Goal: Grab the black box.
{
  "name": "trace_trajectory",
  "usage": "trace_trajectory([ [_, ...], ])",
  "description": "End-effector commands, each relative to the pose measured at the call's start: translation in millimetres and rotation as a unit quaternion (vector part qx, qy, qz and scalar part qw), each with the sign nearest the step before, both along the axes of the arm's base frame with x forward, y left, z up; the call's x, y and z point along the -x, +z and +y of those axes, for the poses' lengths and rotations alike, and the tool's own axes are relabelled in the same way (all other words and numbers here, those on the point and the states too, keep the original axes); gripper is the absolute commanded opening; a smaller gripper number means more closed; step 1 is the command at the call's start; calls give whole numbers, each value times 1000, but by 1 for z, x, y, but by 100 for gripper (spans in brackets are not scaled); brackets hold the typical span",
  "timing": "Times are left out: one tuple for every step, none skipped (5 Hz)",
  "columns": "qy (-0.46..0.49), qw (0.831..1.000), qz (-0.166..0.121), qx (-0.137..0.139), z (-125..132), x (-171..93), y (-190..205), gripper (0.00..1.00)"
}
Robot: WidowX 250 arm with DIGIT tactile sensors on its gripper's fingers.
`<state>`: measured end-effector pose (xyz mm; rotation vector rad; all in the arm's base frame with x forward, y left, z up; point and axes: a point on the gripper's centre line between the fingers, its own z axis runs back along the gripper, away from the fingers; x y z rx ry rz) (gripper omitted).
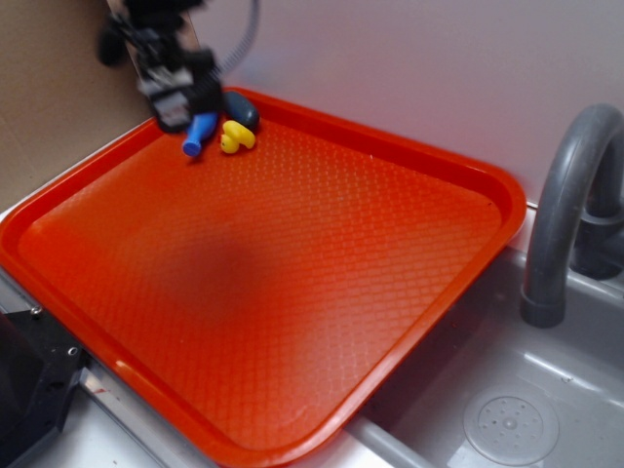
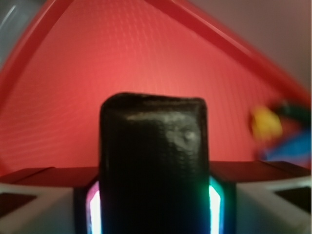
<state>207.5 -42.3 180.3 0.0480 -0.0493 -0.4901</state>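
Observation:
The black box (image 2: 153, 146) is a matte black block with rounded top corners, and it fills the gap between my jaws in the wrist view. My gripper (image 2: 154, 200) is shut on it, with lit pads pressed against both of its sides. In the exterior view my gripper (image 1: 175, 97) is blurred. It hangs over the far left corner of the orange tray (image 1: 292, 292), with the black box (image 1: 173, 119) at its lower end. The box is held clear of the tray.
A blue pin-shaped toy (image 1: 200, 134), a yellow toy (image 1: 237, 136) and a dark grey-blue oval toy (image 1: 242, 109) lie just right of my gripper at the tray's far rim. A grey faucet (image 1: 570, 195) and sink basin (image 1: 507, 419) are to the right. A black fixture (image 1: 29, 390) sits front left.

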Motion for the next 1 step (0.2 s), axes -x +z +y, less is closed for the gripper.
trace_trajectory([
  [99,994,-21,51,3,22,42,0],
])
